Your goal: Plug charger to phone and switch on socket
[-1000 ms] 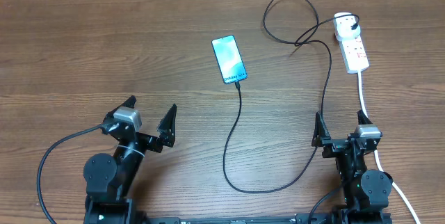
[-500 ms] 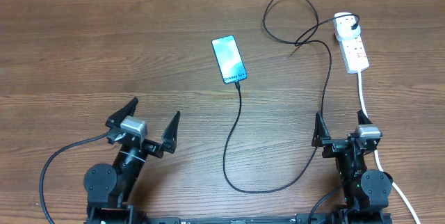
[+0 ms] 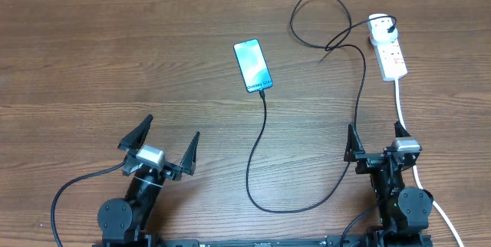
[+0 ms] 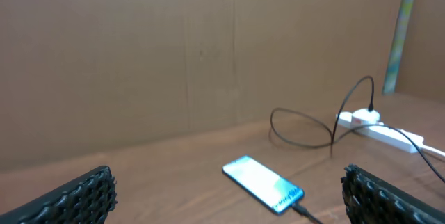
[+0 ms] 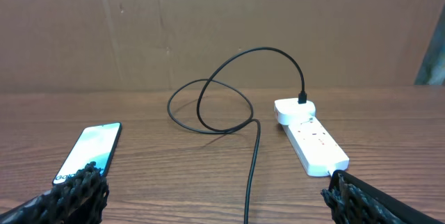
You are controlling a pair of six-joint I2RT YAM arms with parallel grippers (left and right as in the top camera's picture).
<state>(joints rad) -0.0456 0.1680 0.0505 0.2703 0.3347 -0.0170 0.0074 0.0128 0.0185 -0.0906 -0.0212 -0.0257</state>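
Phone (image 3: 253, 65) lies screen-up at upper centre of the overhead view. The charger (image 3: 264, 116) has its tip at the phone's lower edge, and its cable sweeps down, then up to the socket (image 3: 389, 50) at upper right. Left gripper (image 3: 173, 126), lower left, is spread wide and empty. Right gripper (image 3: 374, 132), lower right, is wide apart too, holding nothing.

On my feed the left gripper (image 3: 172, 128) sits folded back low, twisted a bit off square, fingers (image 4: 69, 200) spread wide apart. The right gripper (image 3: 374, 133) is tucked back too, pointing straight ahead, fingers (image 5: 66, 197) just as wide.
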